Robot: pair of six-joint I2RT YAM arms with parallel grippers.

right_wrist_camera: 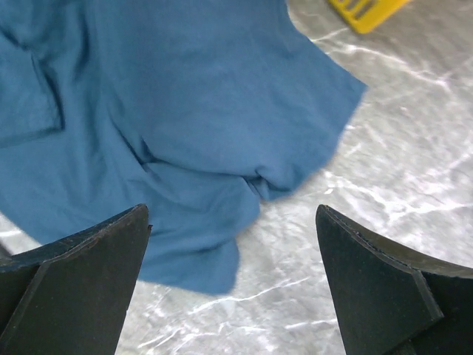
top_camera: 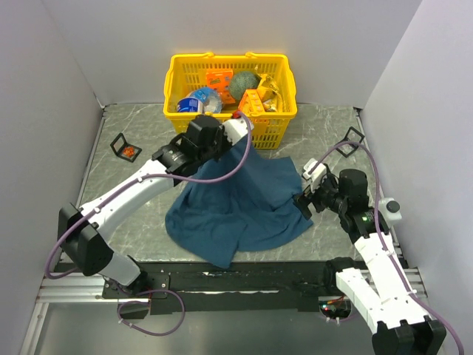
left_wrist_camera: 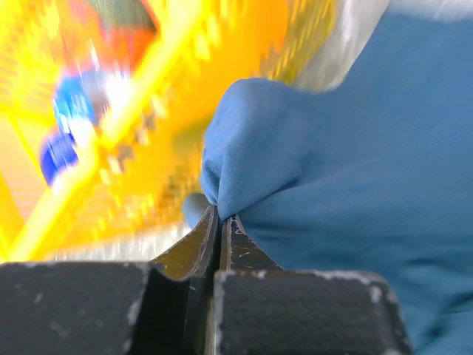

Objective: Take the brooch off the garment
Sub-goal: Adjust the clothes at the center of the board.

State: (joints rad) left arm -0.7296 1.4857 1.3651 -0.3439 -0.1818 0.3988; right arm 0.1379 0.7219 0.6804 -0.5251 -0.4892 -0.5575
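Left wrist view shows our left tool (left_wrist_camera: 219,220) pinching the garment (left_wrist_camera: 355,185), so we should lift gently, baring the brooch for our spread right tool (right_wrist_camera: 230,216).

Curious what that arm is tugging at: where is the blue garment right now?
In the top view the blue garment lies mid-table, just before the yellow basket, its top edge pinched up by the left gripper.

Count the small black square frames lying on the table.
2. The left frame lies near the left wall; the right frame lies near the right wall. The blue cloth could hide more.
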